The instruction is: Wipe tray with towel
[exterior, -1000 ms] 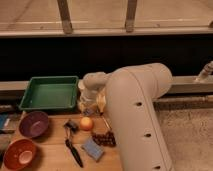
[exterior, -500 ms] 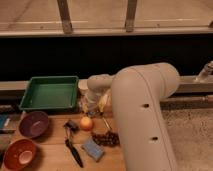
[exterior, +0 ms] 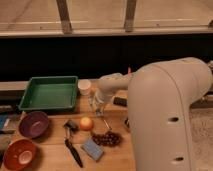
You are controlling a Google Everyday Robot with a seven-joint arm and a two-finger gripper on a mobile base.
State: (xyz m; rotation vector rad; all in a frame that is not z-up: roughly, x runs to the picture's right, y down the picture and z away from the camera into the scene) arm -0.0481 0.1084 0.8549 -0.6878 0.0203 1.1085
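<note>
Green tray [exterior: 47,93], white cup [exterior: 85,87] (beside gripper [exterior: 98,106])

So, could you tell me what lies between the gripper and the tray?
The cup, at the right rim of the tray; the gripper hangs right of it, slightly nearer, in the camera view.

No text, label, brand or number can be read on anything here
</note>
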